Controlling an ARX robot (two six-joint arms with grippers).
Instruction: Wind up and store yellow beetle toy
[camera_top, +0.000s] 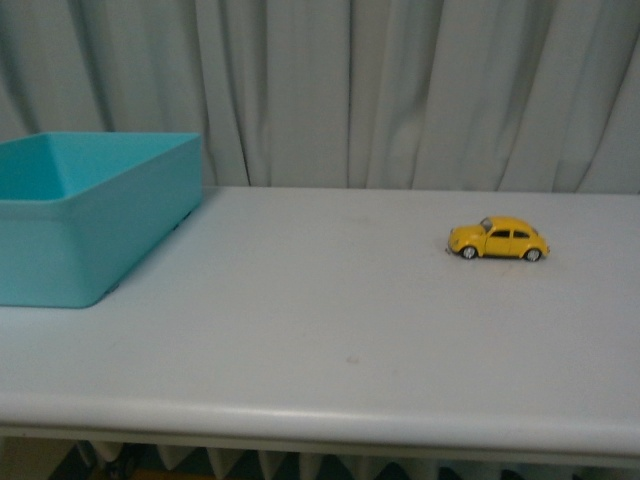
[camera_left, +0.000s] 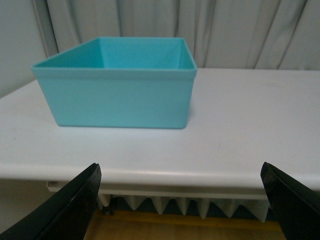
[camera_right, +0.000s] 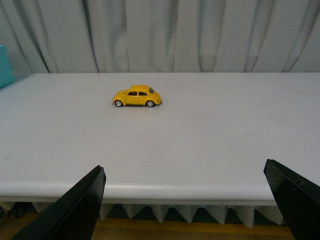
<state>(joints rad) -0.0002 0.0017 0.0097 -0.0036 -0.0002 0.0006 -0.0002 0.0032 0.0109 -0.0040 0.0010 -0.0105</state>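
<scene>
Both claws gape wide, gripping nothing: left gripper (camera_left: 180, 169) faces the bin (camera_left: 120, 95), right gripper (camera_right: 184, 167) faces the beetle (camera_top: 498, 240), which stands on its wheels on the table (camera_top: 320, 340), right side, well apart from the bin.

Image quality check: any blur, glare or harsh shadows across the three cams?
Front view: soft, slightly dim; yellow beetle toy fuzzy-edged, faint shadow beneath, no glare. Left wrist view: teal bin evenly lit, left end effector dark, featureless. Right wrist view: toy crisper, flat lighting.
</scene>
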